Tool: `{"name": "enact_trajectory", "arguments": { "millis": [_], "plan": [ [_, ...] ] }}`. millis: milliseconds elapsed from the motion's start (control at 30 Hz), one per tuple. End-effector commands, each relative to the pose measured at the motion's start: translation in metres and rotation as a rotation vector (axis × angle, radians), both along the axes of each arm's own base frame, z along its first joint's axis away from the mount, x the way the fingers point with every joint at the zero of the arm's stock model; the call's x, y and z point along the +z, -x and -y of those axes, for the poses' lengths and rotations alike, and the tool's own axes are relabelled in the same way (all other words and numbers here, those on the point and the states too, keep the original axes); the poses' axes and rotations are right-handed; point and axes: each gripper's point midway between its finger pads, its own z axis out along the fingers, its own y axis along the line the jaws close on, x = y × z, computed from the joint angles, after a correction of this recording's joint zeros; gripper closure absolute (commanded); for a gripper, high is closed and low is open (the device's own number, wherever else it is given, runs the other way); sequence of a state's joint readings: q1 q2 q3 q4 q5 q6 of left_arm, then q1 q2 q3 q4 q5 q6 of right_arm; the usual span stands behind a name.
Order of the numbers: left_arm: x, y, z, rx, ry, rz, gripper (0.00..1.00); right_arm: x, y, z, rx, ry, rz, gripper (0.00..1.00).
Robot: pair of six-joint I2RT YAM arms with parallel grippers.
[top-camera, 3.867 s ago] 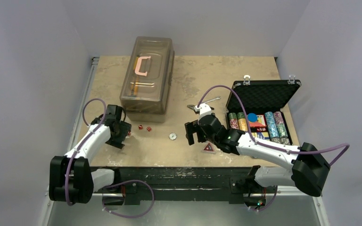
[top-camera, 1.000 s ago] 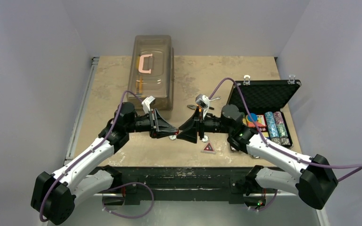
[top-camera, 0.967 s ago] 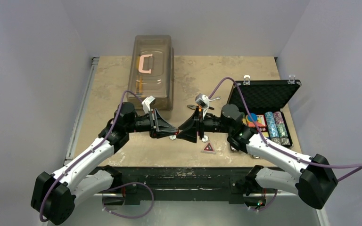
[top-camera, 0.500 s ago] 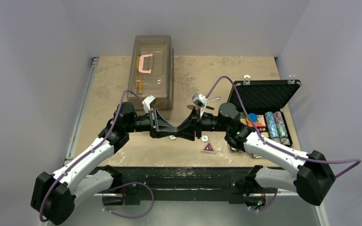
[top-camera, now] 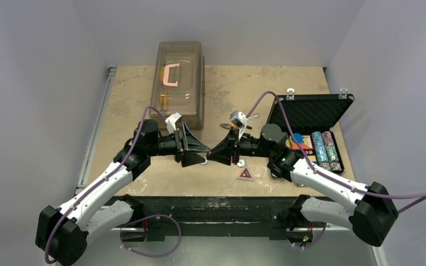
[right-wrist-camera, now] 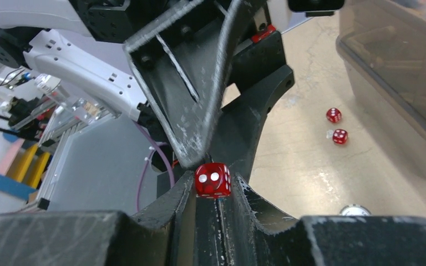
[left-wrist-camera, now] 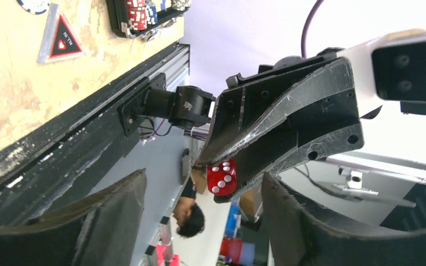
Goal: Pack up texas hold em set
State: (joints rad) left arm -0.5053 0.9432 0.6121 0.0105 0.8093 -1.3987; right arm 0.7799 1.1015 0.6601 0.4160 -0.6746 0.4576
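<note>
right gripper (right-wrist-camera: pixel 212 188) is pinching 1 red die (right-wrist-camera: pixel 213 180) at its tips, mid-air. left gripper (left-wrist-camera: pixel 198 194) is spread wide, clear of it. 2 more dice (right-wrist-camera: pixel 333 115) sit on the tabletop (right-wrist-camera: pixel 305 160).

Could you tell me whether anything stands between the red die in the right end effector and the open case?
The left end effector's open fingers flank the die pinched in the right end effector. Otherwise nothing visible blocks the way to the black case; the triangle token lies flat on the table.
</note>
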Motion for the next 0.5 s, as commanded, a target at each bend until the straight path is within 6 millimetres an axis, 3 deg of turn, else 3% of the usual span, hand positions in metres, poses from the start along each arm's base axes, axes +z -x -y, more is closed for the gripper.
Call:
{"name": "enact_trajectory", "arguments": {
  "millis": [0,100,200,333,467],
  "plan": [
    [0.008,0.000,-0.005,0.009,-0.061,0.104,0.19,0.007,-0.007,0.011,-0.095,-0.012,0.037,1.00],
    [0.001,-0.002,-0.008,0.025,-0.109,0.116,0.13,-0.004,-0.015,0.021,-0.177,0.036,0.021,1.00],
    [-0.004,-0.008,-0.021,0.076,-0.230,0.179,0.12,-0.033,-0.045,0.049,-0.409,0.189,-0.050,1.00],
    [0.007,-0.019,-0.056,0.167,-0.465,0.342,0.11,-0.070,-0.073,0.116,-0.740,0.355,-0.167,1.00],
    [0.035,-0.032,-0.083,0.208,-0.630,0.538,0.11,-0.100,-0.087,0.194,-1.072,0.467,-0.307,1.00]
  ]
}}
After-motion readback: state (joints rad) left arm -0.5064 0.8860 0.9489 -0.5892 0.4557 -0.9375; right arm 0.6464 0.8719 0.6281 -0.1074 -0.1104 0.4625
